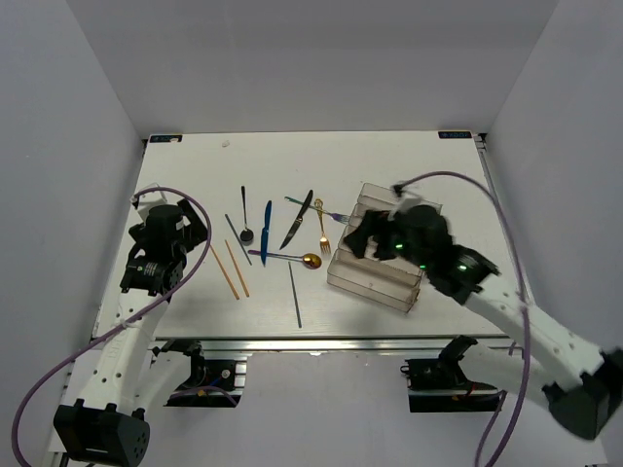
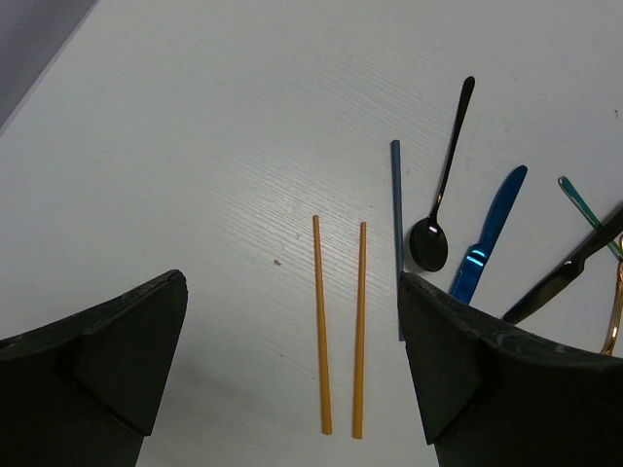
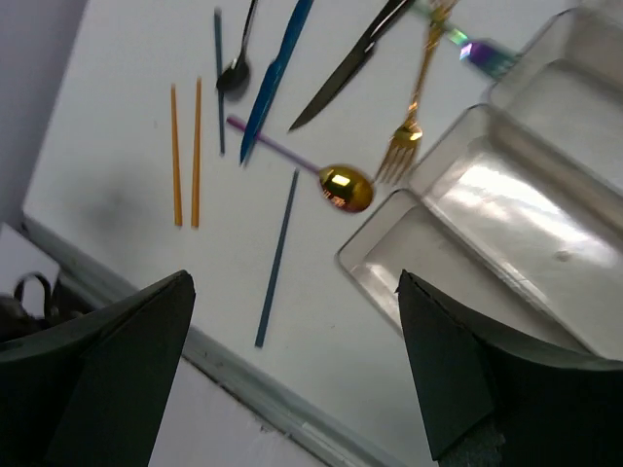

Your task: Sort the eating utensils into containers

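The utensils lie on the white table left of the clear tray point(image 1: 343, 276), whose compartments look empty. Left to right they are two wooden chopsticks point(image 1: 225, 271), a grey chopstick point(image 1: 238, 239), black spoon point(image 1: 244, 221), blue knife point(image 1: 266, 232), black knife point(image 1: 298, 220), gold fork point(image 1: 322, 228) and iridescent fork point(image 1: 313, 207), with a purple-handled gold spoon point(image 1: 310, 260) and a second grey chopstick point(image 1: 295, 295) in front of the knives. My left gripper point(image 2: 292, 287) is open and empty above the wooden chopsticks point(image 2: 322, 321). My right gripper point(image 3: 294, 282) is open and empty over the middle of the tray's point(image 3: 487, 219) left side.
The table's front edge with a metal rail point(image 3: 292, 404) runs well in front of the right gripper. Grey walls point(image 1: 68, 146) close in the table on the left, back and right. The right arm's cable point(image 1: 506, 233) loops over the tray's right side.
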Robot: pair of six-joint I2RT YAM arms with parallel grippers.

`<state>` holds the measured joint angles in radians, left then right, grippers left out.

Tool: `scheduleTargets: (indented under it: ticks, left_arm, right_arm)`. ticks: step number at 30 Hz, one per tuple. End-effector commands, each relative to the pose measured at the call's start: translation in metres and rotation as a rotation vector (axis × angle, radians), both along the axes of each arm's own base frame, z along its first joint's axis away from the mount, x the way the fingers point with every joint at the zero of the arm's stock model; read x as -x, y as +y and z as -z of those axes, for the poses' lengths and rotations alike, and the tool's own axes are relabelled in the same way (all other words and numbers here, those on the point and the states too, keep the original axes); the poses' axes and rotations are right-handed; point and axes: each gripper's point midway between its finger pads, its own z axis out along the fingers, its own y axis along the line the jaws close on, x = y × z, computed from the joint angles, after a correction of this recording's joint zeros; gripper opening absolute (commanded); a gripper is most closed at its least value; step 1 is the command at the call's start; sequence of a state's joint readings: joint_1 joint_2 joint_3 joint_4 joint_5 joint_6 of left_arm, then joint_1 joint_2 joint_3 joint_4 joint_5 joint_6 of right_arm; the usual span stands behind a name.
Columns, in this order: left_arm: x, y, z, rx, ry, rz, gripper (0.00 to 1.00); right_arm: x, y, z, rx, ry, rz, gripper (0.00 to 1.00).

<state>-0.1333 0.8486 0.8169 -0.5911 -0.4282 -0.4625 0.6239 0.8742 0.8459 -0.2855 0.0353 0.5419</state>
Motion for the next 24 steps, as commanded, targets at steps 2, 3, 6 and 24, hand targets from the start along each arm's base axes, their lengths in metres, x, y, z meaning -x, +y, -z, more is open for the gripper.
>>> scheduleTargets:
  ticks: [2,3,6,24]
  left_arm:
    - [0.001,0.002,-0.011,0.001,-0.025,-0.016,0.98]
    - [0.001,0.002,-0.012,0.001,-0.030,-0.016,0.98]
    - [0.001,0.001,-0.011,0.002,-0.027,-0.012,0.98]
    - [-0.001,-0.002,-0.010,0.012,-0.027,0.010,0.98]
  right_arm:
    - [0.018,0.067,0.012,0.201,0.008,-0.008,0.89]
    - [0.017,0.081,0.037,0.297,0.049,-0.007,0.89]
    - [0.035,0.119,0.066,0.434,0.073,-0.056,0.89]
    - [0.084,0.186,0.196,0.612,0.250,-0.318,0.39]
